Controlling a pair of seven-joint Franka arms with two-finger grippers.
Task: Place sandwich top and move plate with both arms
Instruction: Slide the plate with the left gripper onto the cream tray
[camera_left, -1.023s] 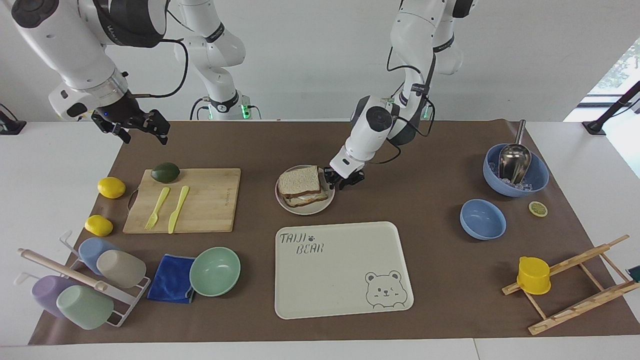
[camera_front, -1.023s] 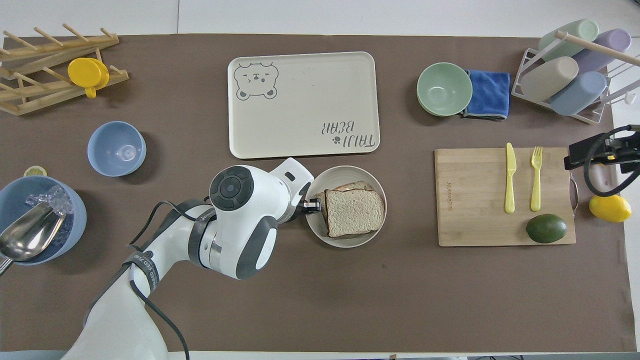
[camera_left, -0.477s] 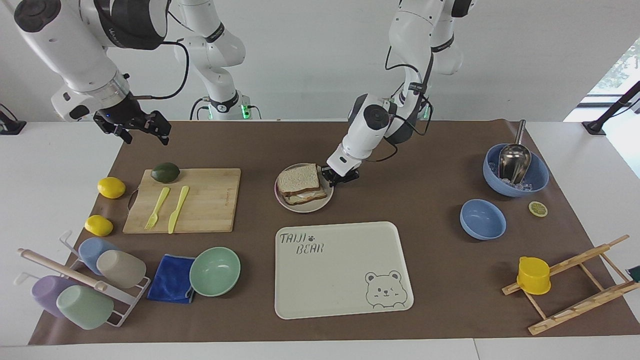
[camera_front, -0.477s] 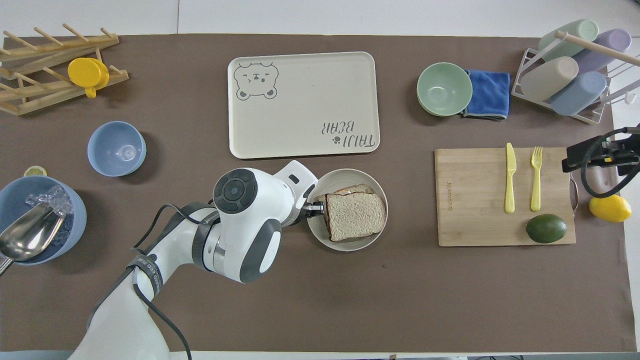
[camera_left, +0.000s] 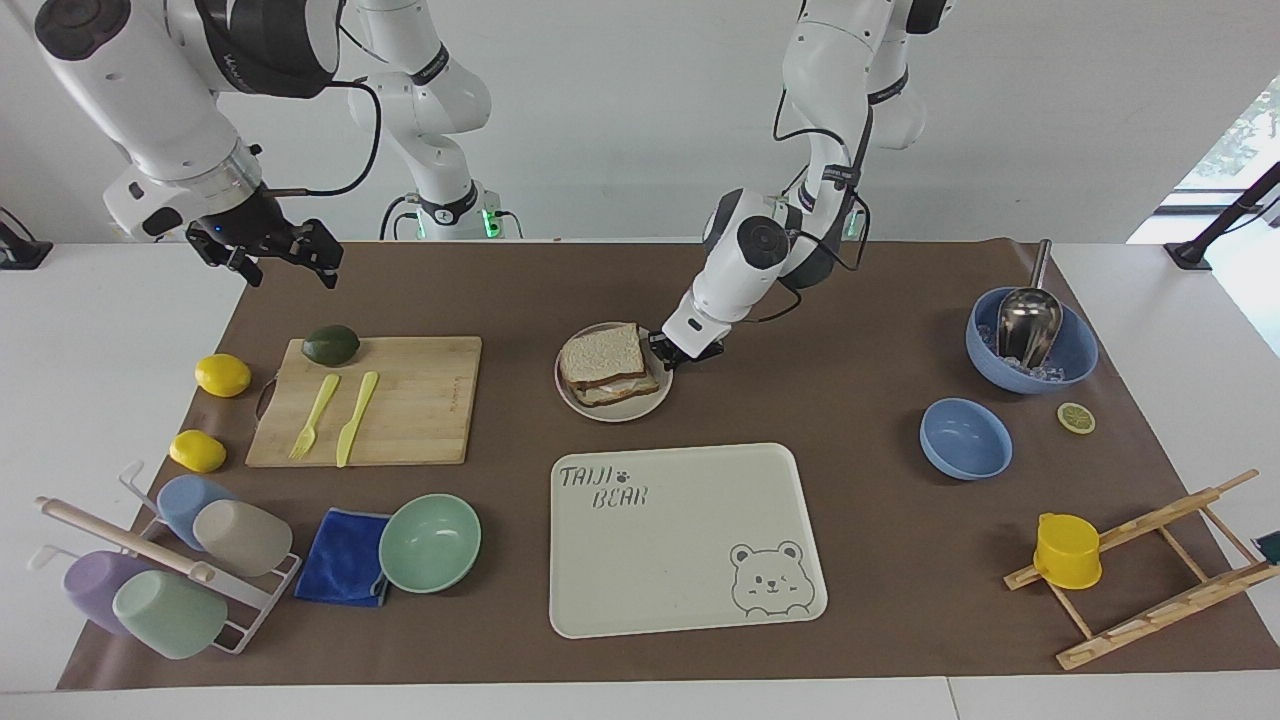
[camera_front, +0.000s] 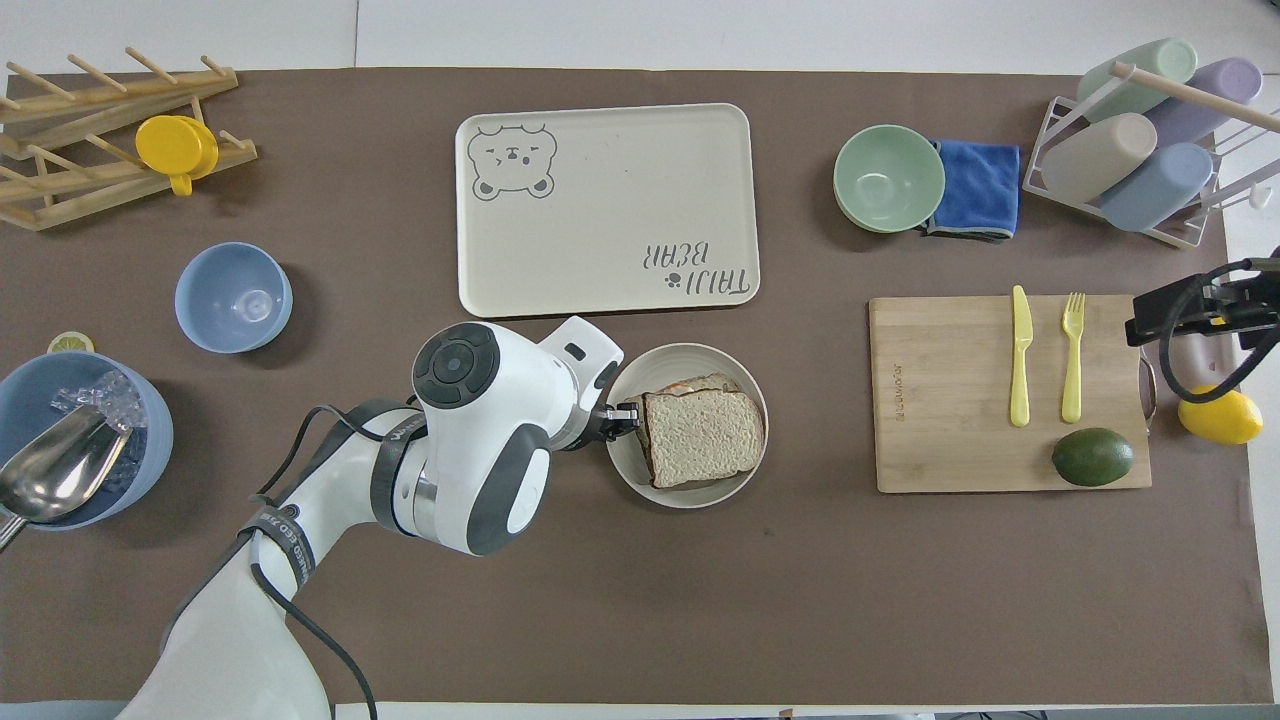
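The sandwich top (camera_left: 600, 352) lies on a stacked sandwich on the round beige plate (camera_left: 625, 412), near the middle of the table. In the overhead view the slice (camera_front: 700, 437) covers most of the plate (camera_front: 700, 497). My left gripper (camera_left: 668, 355) is low and shut on the plate's rim on the side toward the left arm's end; it also shows in the overhead view (camera_front: 625, 415). My right gripper (camera_left: 285, 265) hangs open and empty in the air over the mat's edge at the right arm's end, and shows in the overhead view (camera_front: 1145, 320) beside the cutting board.
The cream bear tray (camera_left: 690, 560) lies just farther from the robots than the plate. A cutting board (camera_left: 420, 400) with an avocado, fork and knife lies toward the right arm's end. Two blue bowls (camera_left: 965, 438) stand toward the left arm's end.
The plate with the sandwich has shifted a little toward the robots, with my left gripper holding its rim. My right gripper has barely moved.
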